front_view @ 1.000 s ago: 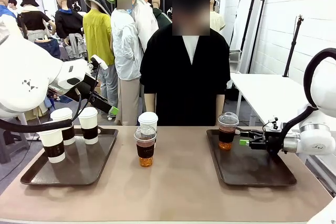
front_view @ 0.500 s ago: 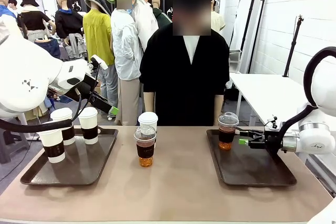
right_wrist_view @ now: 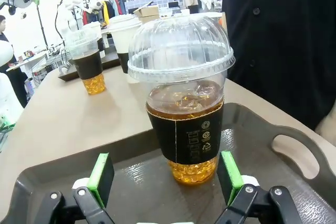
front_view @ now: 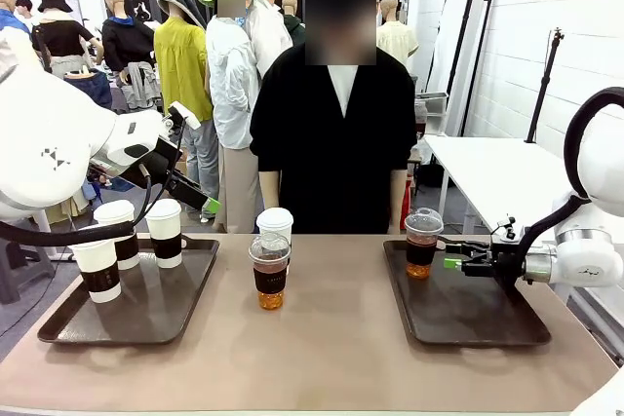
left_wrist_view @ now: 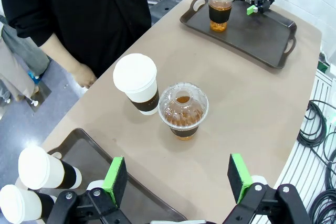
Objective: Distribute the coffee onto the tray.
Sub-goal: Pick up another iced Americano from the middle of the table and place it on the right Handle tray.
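Gaping wide and empty, the right gripper (front_view: 450, 262) sets its green pads (right_wrist_view: 103, 177) just short of a clear dome-lidded cup (right_wrist_view: 184, 124) standing on the right tray (front_view: 487, 323). Thin, glossy plastic full of iced amber drink will likely flex and slip, so the dark paper sleeve (right_wrist_view: 186, 137) is the place to grip. The left gripper (left_wrist_view: 177, 178), equally open and holding nothing, hangs above the table (left_wrist_view: 247, 108), where another dome cup (left_wrist_view: 183, 109) and a white paper cup (left_wrist_view: 136, 81) wait untrayed.
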Tool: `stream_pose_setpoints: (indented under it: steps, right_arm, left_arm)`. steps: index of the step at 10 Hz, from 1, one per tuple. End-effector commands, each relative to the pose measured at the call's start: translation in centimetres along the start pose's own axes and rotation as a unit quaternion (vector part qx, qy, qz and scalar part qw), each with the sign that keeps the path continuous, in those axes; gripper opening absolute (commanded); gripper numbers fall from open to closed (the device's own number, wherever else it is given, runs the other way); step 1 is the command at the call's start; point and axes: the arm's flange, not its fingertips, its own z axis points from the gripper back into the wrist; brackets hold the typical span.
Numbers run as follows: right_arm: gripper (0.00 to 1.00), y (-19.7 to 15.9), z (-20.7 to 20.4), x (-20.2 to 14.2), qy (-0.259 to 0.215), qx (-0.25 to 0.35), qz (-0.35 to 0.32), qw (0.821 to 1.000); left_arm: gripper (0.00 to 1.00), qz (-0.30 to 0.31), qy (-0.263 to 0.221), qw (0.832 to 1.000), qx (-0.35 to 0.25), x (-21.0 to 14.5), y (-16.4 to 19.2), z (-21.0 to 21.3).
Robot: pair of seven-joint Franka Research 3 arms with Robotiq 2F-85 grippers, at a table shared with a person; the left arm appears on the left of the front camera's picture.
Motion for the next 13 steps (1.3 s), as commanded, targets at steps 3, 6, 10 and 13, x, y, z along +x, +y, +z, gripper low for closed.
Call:
stream_pose_setpoints:
  steps: [3,6,10,13]
  right_arm:
    - [1.0,-0.1,0.2,-0.1,-0.004,0.005,0.0,1.0]
    - [1.0,0.0,0.0,0.0,0.0,0.0,0.0,1.0]
    - [1.0,3.6,1.3,-0.1,-0.006,-0.004,0.011,1.0]
    - [1.0,5.9,1.9,0.2,0.003,0.001,0.012,1.0]
  left_arm:
    - [1.0,0.002,-0.001,1.0,-0.001,-0.1,0.1,0.0]
    - [1.0,0.002,-0.001,1.0,-0.001,-0.1,0.1,0.0]
    - [1.0,0.002,-0.001,1.0,-0.001,-0.1,0.1,0.0]
    - [1.0,0.002,-0.001,1.0,-0.001,-0.1,0.1,0.0]
